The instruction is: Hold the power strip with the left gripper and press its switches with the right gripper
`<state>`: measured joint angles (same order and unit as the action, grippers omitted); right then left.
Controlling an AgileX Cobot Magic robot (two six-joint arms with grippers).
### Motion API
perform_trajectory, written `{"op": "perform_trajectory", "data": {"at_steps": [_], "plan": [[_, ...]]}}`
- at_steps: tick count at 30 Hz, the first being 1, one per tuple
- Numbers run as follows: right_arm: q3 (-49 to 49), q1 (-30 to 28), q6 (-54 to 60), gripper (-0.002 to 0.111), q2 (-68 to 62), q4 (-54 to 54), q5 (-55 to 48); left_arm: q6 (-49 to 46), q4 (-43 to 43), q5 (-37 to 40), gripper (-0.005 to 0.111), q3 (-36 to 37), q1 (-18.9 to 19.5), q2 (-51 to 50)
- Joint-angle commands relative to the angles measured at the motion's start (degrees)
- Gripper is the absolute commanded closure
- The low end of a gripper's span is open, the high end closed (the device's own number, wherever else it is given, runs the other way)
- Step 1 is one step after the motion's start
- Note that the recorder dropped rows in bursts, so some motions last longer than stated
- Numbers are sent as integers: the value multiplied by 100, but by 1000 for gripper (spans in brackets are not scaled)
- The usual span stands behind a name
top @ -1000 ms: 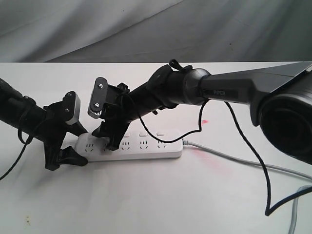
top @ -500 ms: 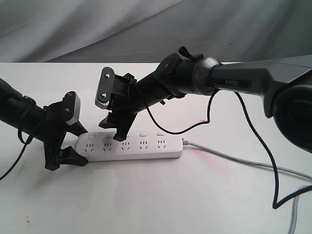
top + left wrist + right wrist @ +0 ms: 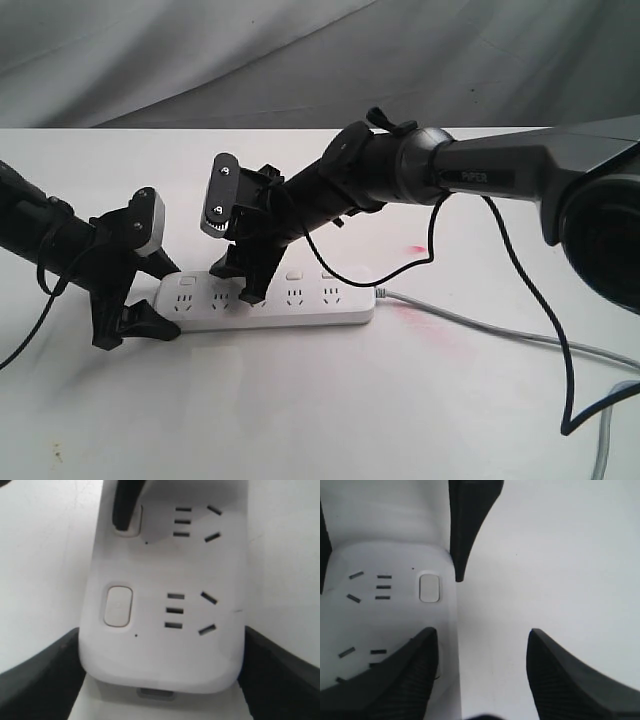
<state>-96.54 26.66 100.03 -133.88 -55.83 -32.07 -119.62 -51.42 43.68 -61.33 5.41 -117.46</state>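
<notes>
The white power strip [image 3: 300, 305] lies flat on the table, its grey cable [image 3: 480, 325] running off to the right. My left gripper [image 3: 165, 297] is shut on its left end; in the left wrist view the fingers [image 3: 45, 667] press both sides of the power strip [image 3: 165, 655]. My right gripper [image 3: 238, 282] is open. One of its fingertips [image 3: 122, 510] rests on the second switch from the held end. Its other finger [image 3: 570, 680] hangs over the table beside the strip. The first switch [image 3: 118, 606] [image 3: 429, 588] is uncovered. Two more switches [image 3: 293, 273] show to the right.
The PIPER arm [image 3: 480, 175] reaches across from the right, its black cable [image 3: 545, 330] looping down over the table. A grey cloth backdrop [image 3: 300, 60] hangs behind. A faint red mark [image 3: 415, 248] sits on the table behind the strip.
The right gripper lifted off the strip, shifted a little to the right along it, and has come back down with one finger on a switch. The left gripper and strip have not moved.
</notes>
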Motion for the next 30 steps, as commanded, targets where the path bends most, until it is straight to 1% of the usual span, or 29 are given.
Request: {"op": "perform_trajectory", "data": {"at_steps": [1,6,30], "plan": [[20,-47,19,57,-52,44,26,-34,-43,13,37,-29,-33,-3],[20,-47,168,57,-135,162,13,-34,-43,13,37,-29,-33,-3],[73,-82,170,57,-446,682,-244,-34,-33,13,37,-29,-33,-3]]}}
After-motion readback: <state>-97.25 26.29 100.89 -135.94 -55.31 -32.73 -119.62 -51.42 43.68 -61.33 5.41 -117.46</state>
